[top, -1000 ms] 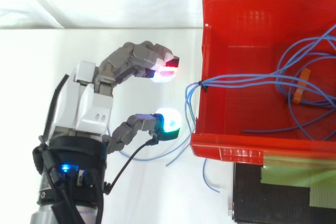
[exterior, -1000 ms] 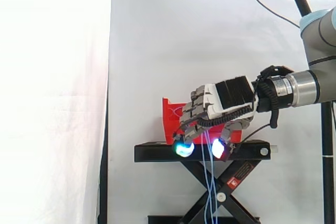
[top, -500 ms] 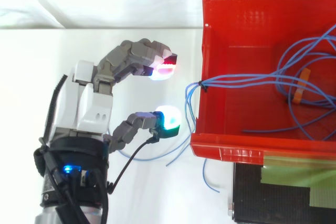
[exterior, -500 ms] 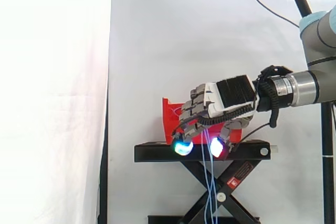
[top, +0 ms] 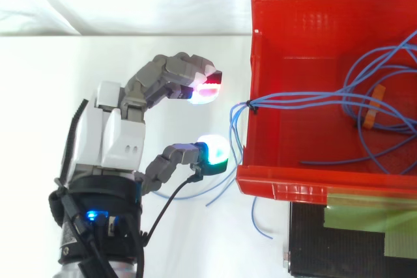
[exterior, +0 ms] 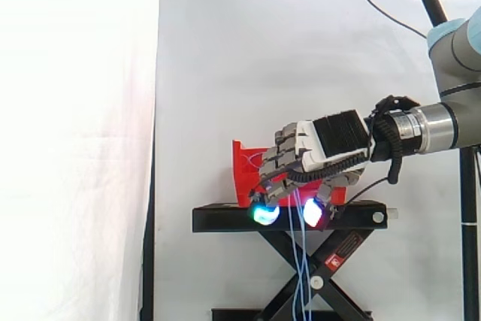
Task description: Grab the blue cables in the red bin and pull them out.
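You have one hand (top: 120,141) in play, and in the top view it enters from 7 o'clock. Its fingers are curled into a claw with the thumb bent below them. A gap stays between the two, and nothing is gripped in it. The fingertips (top: 206,90) glow red-white and the thumb pad (top: 212,153) glows green.

At 3 o'clock from those pads, just beside them, a loop of the blue cables (top: 251,105) hangs over the near wall of the one red bin (top: 280,188). You cannot tell whether the thumb pad brushes the loop. There is one bundle, pinched together by a dark tie at the wall. It has several strands, too tangled to count. From the tie they fan toward 3 o'clock across the bin floor, around one small orange piece (top: 371,114). A few loose ends trail toward 6 o'clock outside the bin.

In the side view the hand (exterior: 331,140) reaches in from 3 o'clock with its pads low in front of the bin. The strands drop toward 6 o'clock between the two glowing pads, past the one black stand (exterior: 225,219).
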Controlling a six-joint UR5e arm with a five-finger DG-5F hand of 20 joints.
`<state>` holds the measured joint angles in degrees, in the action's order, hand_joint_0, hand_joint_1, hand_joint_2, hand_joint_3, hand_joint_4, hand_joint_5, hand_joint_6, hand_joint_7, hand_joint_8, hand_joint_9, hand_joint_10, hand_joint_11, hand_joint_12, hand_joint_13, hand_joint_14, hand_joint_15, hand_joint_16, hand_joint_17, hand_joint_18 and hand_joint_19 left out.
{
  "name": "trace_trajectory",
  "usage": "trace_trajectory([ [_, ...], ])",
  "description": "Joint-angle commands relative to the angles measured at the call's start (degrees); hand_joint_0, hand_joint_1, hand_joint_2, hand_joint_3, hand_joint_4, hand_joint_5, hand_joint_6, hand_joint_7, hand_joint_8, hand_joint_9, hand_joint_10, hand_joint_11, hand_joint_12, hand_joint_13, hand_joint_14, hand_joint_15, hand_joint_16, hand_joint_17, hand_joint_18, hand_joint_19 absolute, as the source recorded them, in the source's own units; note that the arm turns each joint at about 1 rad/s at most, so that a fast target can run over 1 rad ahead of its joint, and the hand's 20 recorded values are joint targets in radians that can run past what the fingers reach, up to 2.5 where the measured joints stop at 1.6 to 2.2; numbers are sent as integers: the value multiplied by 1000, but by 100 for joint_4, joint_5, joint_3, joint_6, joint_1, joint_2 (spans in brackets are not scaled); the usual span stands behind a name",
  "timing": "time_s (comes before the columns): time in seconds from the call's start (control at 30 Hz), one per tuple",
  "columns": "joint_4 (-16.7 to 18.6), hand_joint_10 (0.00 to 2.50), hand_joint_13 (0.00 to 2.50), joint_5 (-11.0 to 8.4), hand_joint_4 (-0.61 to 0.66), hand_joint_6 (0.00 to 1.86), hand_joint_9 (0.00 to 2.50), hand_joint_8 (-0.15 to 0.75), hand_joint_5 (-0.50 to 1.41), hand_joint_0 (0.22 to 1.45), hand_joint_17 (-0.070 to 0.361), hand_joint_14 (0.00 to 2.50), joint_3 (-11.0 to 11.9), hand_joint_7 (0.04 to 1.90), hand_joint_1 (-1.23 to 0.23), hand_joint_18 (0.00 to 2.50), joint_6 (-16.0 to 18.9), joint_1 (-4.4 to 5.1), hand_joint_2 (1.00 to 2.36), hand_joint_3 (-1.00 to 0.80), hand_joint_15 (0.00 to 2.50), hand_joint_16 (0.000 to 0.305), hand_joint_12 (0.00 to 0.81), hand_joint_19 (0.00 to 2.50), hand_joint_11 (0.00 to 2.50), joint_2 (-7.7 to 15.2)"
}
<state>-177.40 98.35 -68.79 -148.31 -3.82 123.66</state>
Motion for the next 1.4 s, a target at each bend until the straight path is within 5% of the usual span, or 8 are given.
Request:
trace_trajectory([
  [0.0, -14, 30, 668, 70, 57, 10, 663, 193, 737, 772, 98, 26, 6, 663, -1111, 586, -26, -31, 1000, -1000, 841, 44, 315, 1069, 1006, 0],
  [1.37, 39, 29, 668, 167, 42, 6, 677, 191, 785, 781, 97, 27, 86, 725, -1117, 592, -202, -154, 1000, -1000, 828, 43, 314, 1062, 1014, -9],
])
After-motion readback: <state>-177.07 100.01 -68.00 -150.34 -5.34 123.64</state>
